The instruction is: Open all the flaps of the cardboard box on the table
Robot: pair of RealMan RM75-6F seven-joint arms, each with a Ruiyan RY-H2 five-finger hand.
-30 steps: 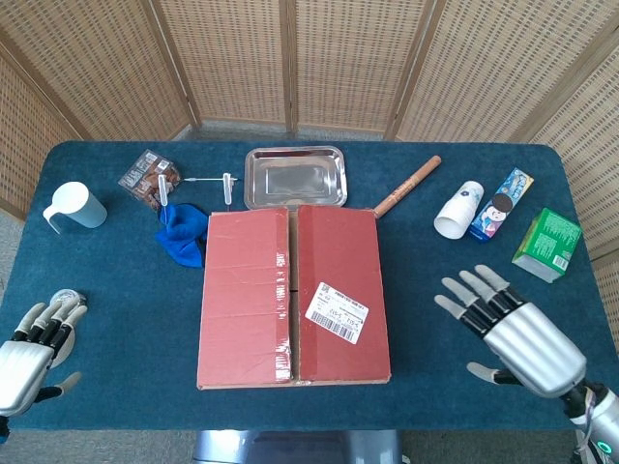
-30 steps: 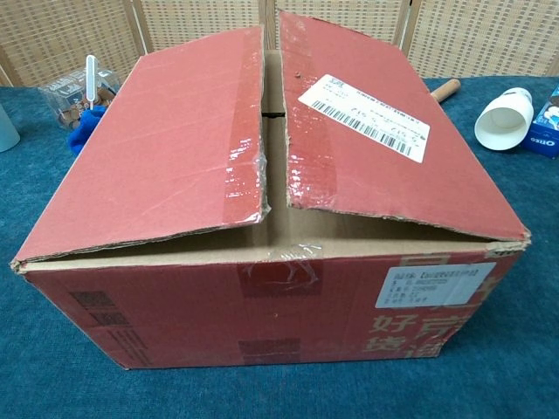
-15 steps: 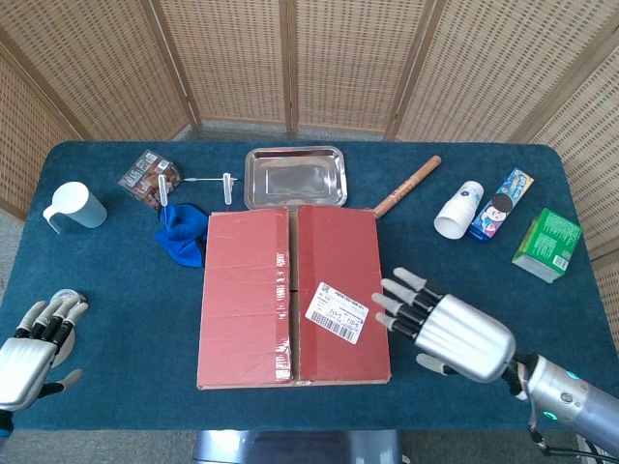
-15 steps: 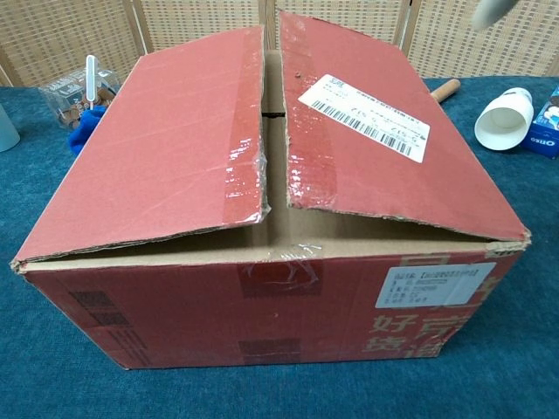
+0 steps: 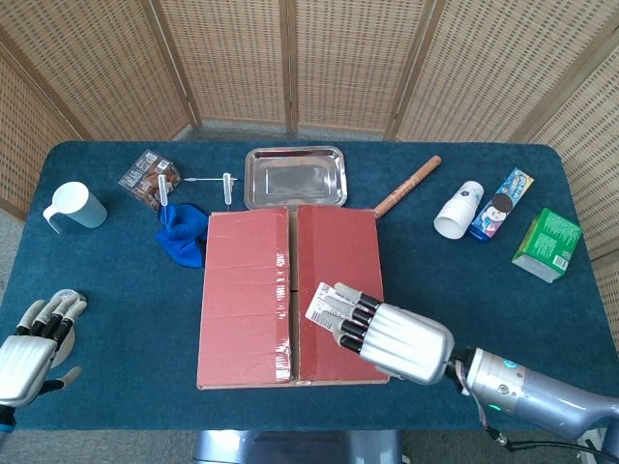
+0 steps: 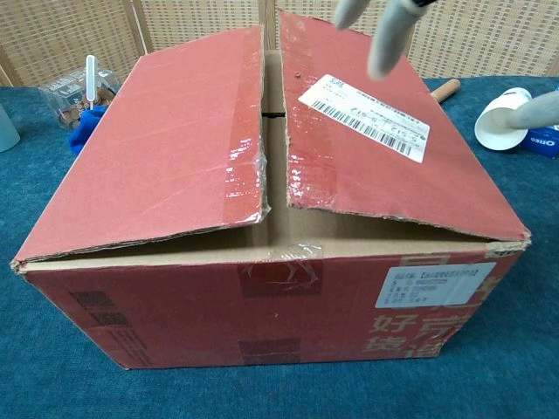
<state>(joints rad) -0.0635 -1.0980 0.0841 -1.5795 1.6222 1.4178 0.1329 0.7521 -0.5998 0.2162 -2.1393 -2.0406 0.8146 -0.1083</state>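
Box: one red cardboard box (image 5: pixel 290 295) mid-table, two top flaps down
Labels: two barcode stickers, text unreadable
Right hand (image 5: pixel 382 332): fingers apart, above right flap
Left hand (image 5: pixel 29 343): spread, empty, table edge

Bright, even, diffuse light in both views; no hard shadows.
Head view: sharp across the worktop (image 5: pixel 126 290), soft thin shadow under the box (image 5: pixel 293 295) edge, mild glare on the metal tray (image 5: pixel 295 178) and on the right hand (image 5: pixel 382 330) shell; screen lines bow slightly toward the edges. Chest view: box (image 6: pixel 262 218) crisp, w/ specular sheen on the tape strips; fingers (image 6: pixel 389 39) at top are blurred and out of focus, close to lens; bkgd a bit soft.
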